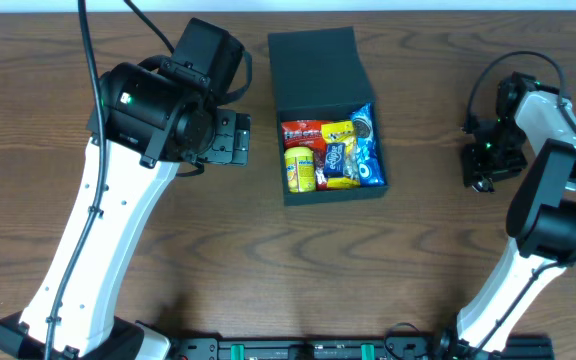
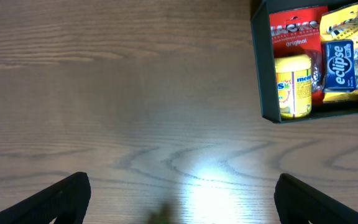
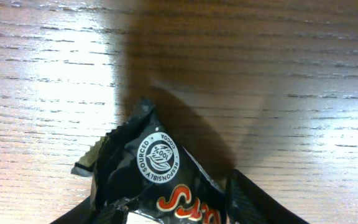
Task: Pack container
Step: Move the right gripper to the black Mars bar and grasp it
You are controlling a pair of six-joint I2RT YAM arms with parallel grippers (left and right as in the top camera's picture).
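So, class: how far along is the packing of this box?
Done: several snacks already sit in the open box. In hand: the right gripper holds a dark wrapped bar over the table, away from the box. Left: put that bar in and shut the lid. The left gripper is open and empty.

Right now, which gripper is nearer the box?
Left. The left gripper sits beside the box, at its left wall; the right gripper, holding a dark packet, is farther right.

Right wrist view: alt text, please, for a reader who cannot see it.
A black snack wrapper with a round cocoa-sourcing seal sits pinched between the two fingers of the right hand. Behind it lies a wood-grain table, where the wrapper casts a shadow.
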